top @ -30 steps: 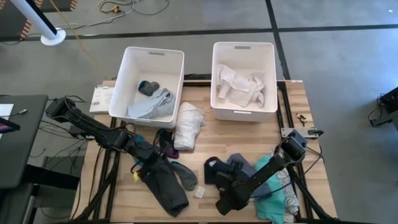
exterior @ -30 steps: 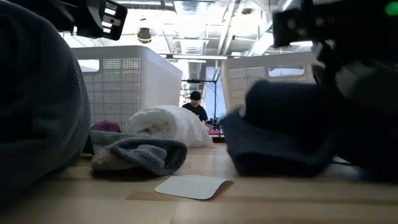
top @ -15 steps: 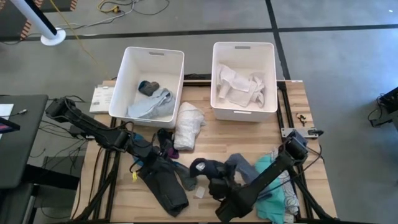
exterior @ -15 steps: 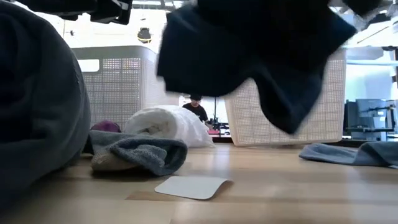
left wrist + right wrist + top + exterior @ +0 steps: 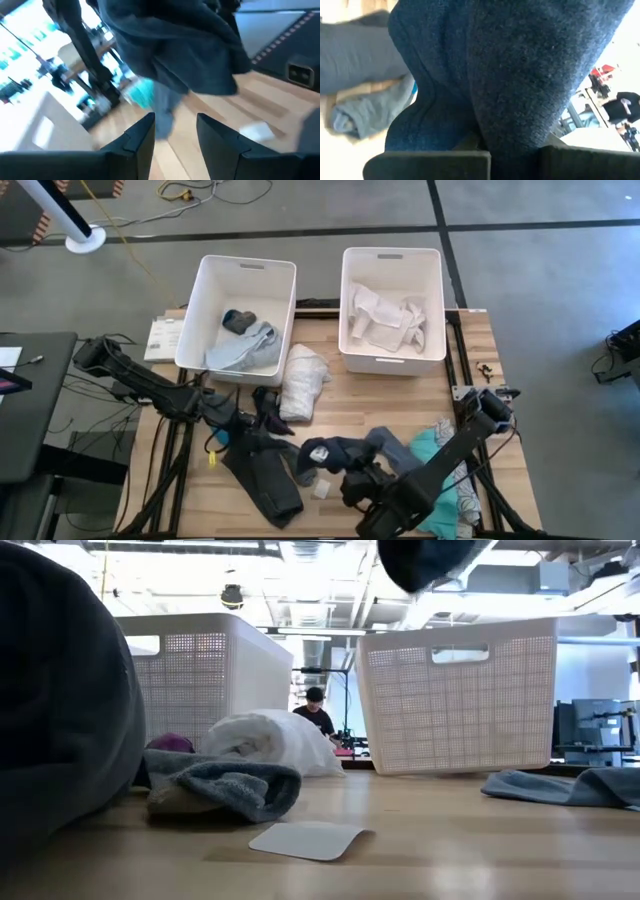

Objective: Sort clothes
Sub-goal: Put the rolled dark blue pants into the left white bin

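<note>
My right gripper [image 5: 347, 467] is shut on a navy garment [image 5: 330, 451] above the table's near middle. The garment fills the right wrist view [image 5: 520, 65], and its lower end shows at the top of the low view [image 5: 425, 558]. My left gripper [image 5: 245, 428] is open and empty [image 5: 175, 135], over the left pile, beside a dark grey garment [image 5: 262, 485] that lies flat on the table. A white garment [image 5: 302, 380] lies between the bins. Teal [image 5: 440, 480] and grey-blue [image 5: 385, 444] garments lie at the near right. My right gripper pinches a bunched fold of the navy garment [image 5: 512, 132] between its two fingers; how many layers I cannot tell. The garment hangs slack around the fingers, lifted clear of the table.
Two white bins stand at the far edge: the left bin [image 5: 212, 290] holds grey and dark garments, the right bin [image 5: 350, 275] holds white ones. A small white card [image 5: 305, 838] lies on the wood near the front. A person [image 5: 315, 712] shows in the room behind.
My right gripper has risen and gone toward the table's left with the navy garment, which has come off the table and now hangs clear. My left gripper has risen a little out of the low view.
</note>
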`<state>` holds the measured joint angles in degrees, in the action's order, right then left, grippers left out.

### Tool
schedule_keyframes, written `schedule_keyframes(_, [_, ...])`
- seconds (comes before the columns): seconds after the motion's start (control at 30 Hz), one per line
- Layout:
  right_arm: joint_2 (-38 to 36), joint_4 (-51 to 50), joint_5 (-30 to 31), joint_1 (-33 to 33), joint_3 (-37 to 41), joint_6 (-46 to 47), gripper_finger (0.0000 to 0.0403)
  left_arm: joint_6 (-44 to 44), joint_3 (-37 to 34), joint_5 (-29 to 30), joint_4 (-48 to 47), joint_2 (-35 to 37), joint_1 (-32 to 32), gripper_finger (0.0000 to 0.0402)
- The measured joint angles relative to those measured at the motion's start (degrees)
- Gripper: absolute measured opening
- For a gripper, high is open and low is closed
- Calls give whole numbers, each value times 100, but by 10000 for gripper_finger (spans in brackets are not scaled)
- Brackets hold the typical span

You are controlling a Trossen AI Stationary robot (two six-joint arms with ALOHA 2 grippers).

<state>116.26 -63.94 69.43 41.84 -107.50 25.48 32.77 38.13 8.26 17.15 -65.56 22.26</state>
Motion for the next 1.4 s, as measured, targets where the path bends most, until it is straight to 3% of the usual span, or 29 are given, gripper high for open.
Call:
schedule_keyframes(0.4, [-120, 1525, -313, -479, 0, -2122, 42, 23, 4, -234, 1355, 0, 2, 286])
schedule_keyframes(0.57, [-120, 2260, -672, -786, 0, -3004, 42, 37, 4, -394, 1365, -4, 7, 314])
schedule_keyframes(0.83, [-120, 3594, -1800, -1315, 0, -4067, 44, 330, 4, -806, 1529, -4, 63, 316])
schedule_keyframes(1.0, [-126, 3731, -1994, -1589, 0, -4110, 44, 431, 4, -789, 1703, -7, 125, 316])
schedule_keyframes(1.17, [-131, 3874, -2570, -1808, 4, -4020, 44, 430, 4, -799, 1956, -7, 136, 314])
schedule_keyframes(1.27, [-131, 3968, -2693, -1846, 4, -4015, 45, 492, 4, -796, 1981, -7, 135, 290])
schedule_keyframes(1.4, [-128, 3983, -2730, -1840, 4, -4037, 50, 583, 7, -799, 1895, -7, 136, 218])
